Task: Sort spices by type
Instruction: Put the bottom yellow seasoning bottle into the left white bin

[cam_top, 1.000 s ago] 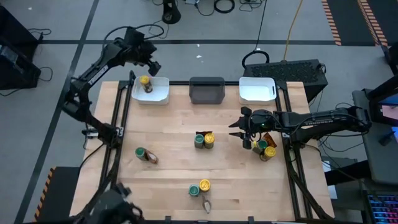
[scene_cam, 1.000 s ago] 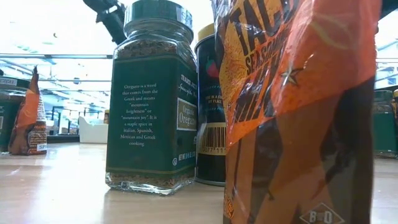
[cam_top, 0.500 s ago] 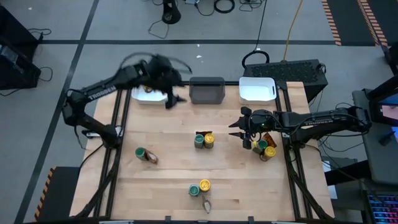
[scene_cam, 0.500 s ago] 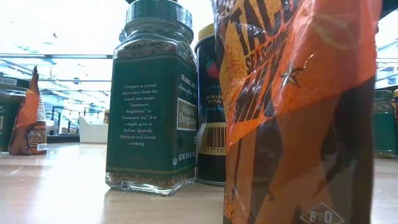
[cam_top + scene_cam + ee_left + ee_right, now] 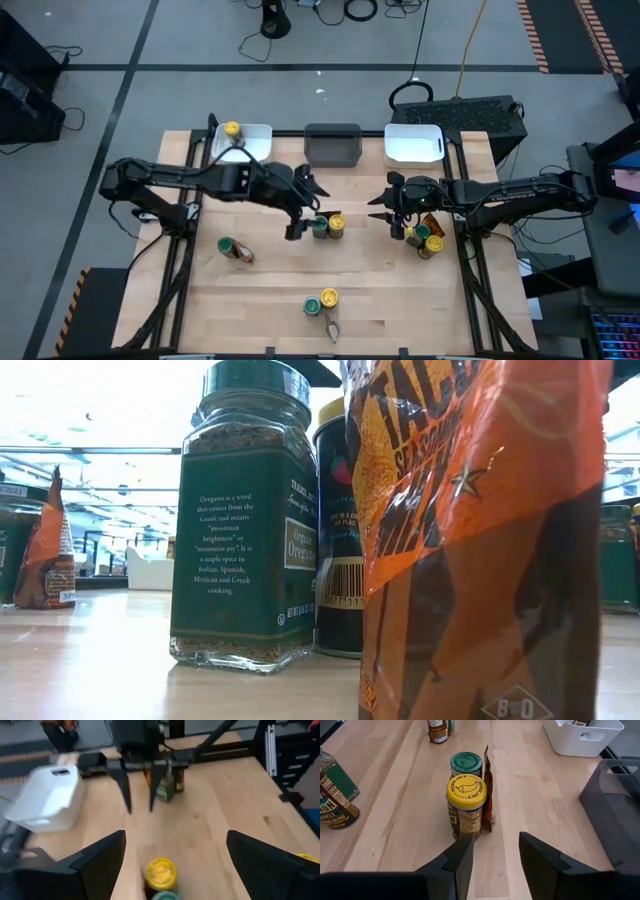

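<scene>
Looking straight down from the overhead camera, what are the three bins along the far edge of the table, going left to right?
White bin holding a yellow-lidded jar → dark grey bin → white bin.

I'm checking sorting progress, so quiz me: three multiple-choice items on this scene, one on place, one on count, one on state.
1. The binned jar is in: A the left white bin; B the grey bin; C the right white bin.
2. Bins on the table: A two; B three; C four.
3. The left claw is: A shut on a jar; B open; C out of view.
A, its yellow lid shows there. B, two white and one grey. B, its fingers stand wide apart.
</scene>
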